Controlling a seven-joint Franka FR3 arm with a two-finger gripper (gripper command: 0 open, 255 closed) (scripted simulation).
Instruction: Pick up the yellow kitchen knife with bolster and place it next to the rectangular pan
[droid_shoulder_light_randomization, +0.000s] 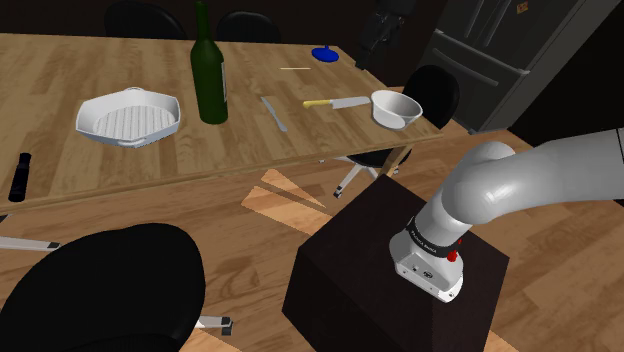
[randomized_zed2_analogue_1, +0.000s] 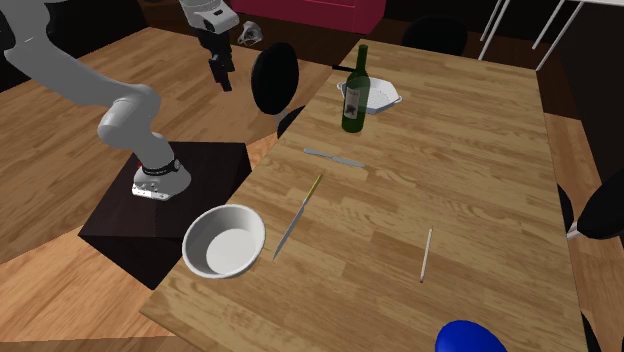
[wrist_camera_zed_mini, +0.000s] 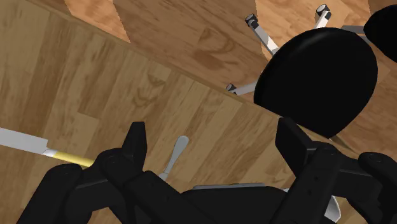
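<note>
One open gripper hangs high, and the knife lies on the table down at its 5 o'clock.
In the second exterior view the gripper (randomized_zed2_analogue_1: 222, 78), fingers apart and holding nothing, is up by the black chair (randomized_zed2_analogue_1: 275, 78). The yellow-handled knife (randomized_zed2_analogue_1: 298, 215) lies flat on the table (randomized_zed2_analogue_1: 450, 150), running from 1 to 7 o'clock, handle at 1. A white bowl (randomized_zed2_analogue_1: 224, 245) sits just beside its blade. A grey knife (randomized_zed2_analogue_1: 335, 158) and a green bottle (randomized_zed2_analogue_1: 353, 95) lie between it and the white pan (randomized_zed2_analogue_1: 385, 95).

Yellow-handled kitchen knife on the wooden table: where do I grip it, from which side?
Take the yellow-handled kitchen knife by its handle, probably from straight above, closing across its narrow width. It lies flat on the wooden table, blade end close to the white round bowl, so the handle is freer.
</note>
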